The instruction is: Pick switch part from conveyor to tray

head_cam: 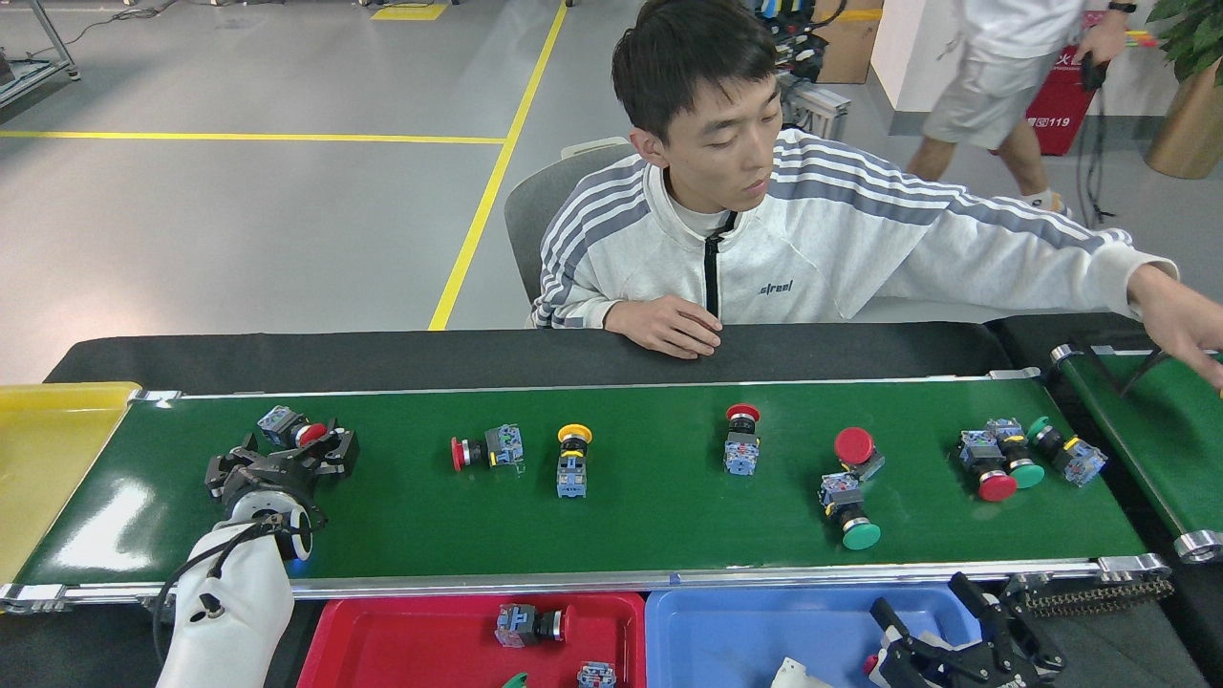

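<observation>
We are reaching our spread left claw [287,451] around the light, rigid red switch part [289,428], aiming for its boxy body.

Conveyor [669,535] (glossy green); switch parts [570,460] scattered
</observation>
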